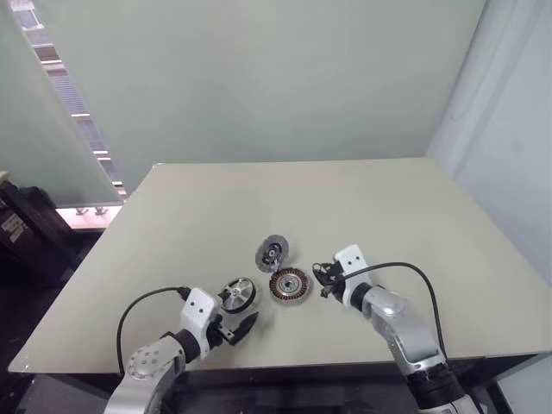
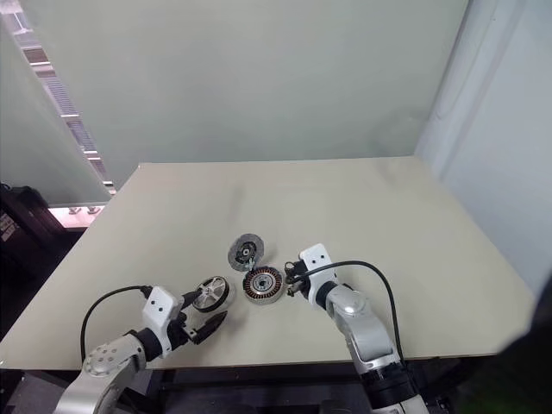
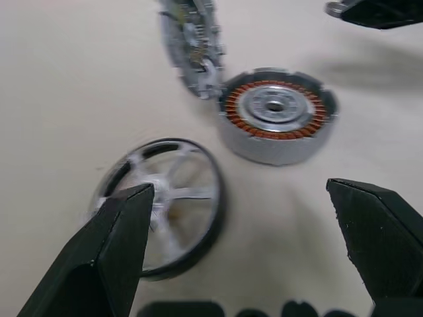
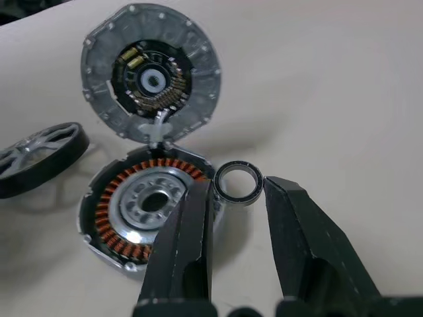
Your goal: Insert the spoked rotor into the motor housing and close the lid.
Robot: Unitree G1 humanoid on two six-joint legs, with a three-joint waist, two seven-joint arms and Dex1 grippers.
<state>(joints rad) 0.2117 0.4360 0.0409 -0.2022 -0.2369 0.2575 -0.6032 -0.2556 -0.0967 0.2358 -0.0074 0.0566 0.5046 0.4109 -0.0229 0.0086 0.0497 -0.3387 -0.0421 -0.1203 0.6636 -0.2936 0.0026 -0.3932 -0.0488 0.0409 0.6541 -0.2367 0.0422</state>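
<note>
A beige table [image 1: 414, 224] held three motor parts close together near its front edge. The motor housing [image 1: 288, 285], copper windings showing, sat in the middle; the lid [image 1: 272, 253] touched its far side, and the spoked rotor [image 1: 237, 294] stood tilted just beside it on the left. The left gripper [image 1: 235, 329], jaws spread wide and empty, was nearest the rotor. In the right wrist view, the right gripper [image 4: 238, 198] pinched a small metal ring [image 4: 238, 183] beside the housing.
</note>
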